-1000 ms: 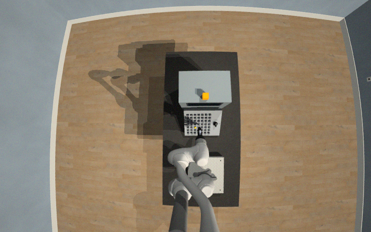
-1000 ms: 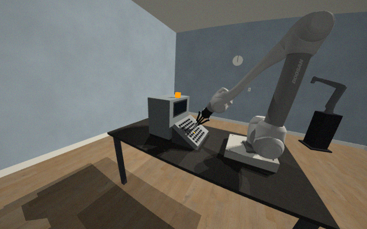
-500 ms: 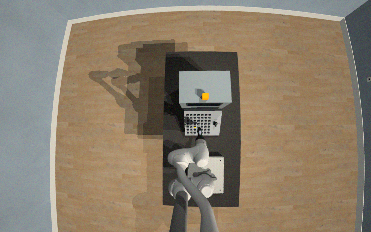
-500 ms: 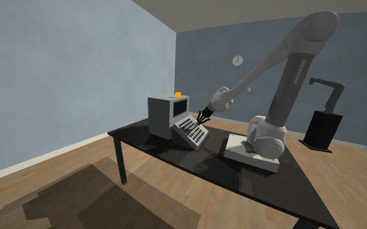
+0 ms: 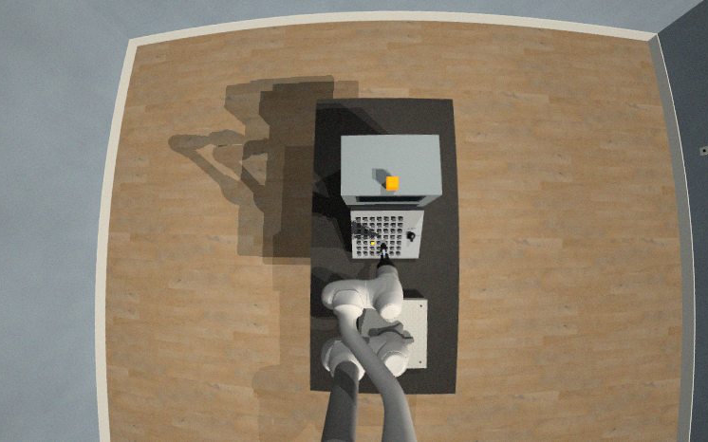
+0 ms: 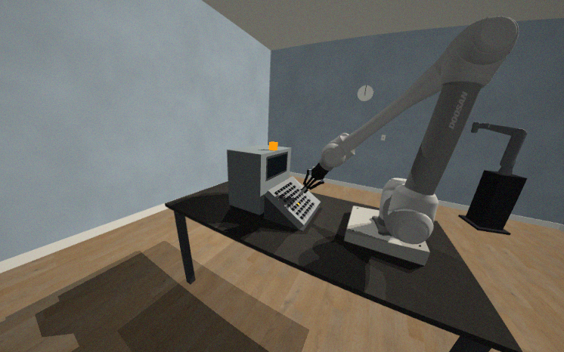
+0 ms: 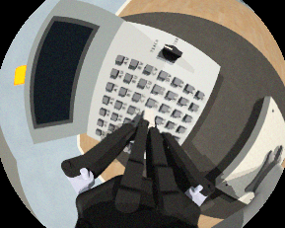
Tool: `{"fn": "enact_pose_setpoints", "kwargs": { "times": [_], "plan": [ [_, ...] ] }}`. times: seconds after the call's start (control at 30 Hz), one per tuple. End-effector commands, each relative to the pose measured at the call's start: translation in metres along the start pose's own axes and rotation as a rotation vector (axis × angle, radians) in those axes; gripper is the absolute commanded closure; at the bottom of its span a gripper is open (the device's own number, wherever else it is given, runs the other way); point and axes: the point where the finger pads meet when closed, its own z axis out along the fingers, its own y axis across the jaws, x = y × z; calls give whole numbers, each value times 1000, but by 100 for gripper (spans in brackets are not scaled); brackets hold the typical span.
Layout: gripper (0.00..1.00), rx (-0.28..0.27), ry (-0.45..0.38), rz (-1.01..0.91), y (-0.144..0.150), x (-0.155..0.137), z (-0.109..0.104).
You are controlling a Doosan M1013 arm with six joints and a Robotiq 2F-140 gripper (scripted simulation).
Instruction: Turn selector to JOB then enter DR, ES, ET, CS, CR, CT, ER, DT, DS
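The machine (image 5: pixel 390 169) is a grey box with a dark screen and a sloped keypad (image 5: pixel 385 234) of several rows of dark keys. One key (image 5: pixel 372 242) is lit yellow; it also shows in the side view (image 6: pixel 298 203). The black selector knob (image 5: pixel 409 235) sits on the keypad's right side, and shows in the wrist view (image 7: pixel 171 52). My gripper (image 5: pixel 382 248) is shut and empty, its tips over the keypad's lower rows, just right of the lit key. In the wrist view the closed fingers (image 7: pixel 143 120) point at a key in the lower middle and hide it. The key names are too small to read.
An orange cube (image 5: pixel 392 182) sits on top of the machine. The machine and my arm's base plate (image 5: pixel 415 329) stand on a dark table (image 6: pixel 328 245). A black stand with a second arm (image 6: pixel 497 192) is by the far wall.
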Motion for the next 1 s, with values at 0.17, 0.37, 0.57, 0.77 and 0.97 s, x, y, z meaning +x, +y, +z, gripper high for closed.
{"fn": "enact_pose_setpoints", "kwargs": {
  "times": [0.17, 0.37, 0.57, 0.77, 0.97],
  "plan": [
    [100, 0, -1, -297, 3, 29, -4],
    [100, 1, -1, -565, 6, 56, -7],
    [100, 1, -1, -901, 10, 92, -11],
    [100, 1, -1, -1111, 13, 113, -13],
    [100, 1, -1, -1350, 15, 136, -16]
  ]
}}
